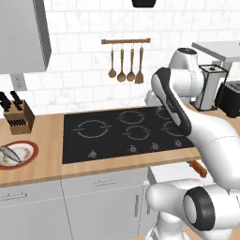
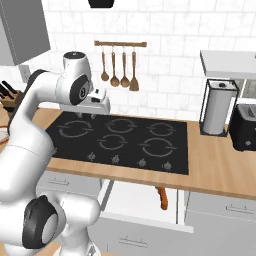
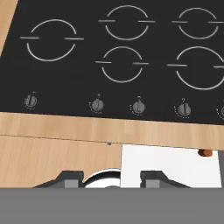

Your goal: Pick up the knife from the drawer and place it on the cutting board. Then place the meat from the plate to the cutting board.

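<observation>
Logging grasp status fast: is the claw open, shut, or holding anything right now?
Claw: open, holding nothing, above the cooktop's front edge.

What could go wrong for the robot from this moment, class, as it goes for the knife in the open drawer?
1. The knife lies at the back of the drawer, its blade tucked under the counter edge, so the gripper may knock the edge while reaching in.
2. Only the handle is exposed, which leaves little to grasp; it could slip.
3. The gripper hangs high over the cooktop; a long descent could miss.
</observation>
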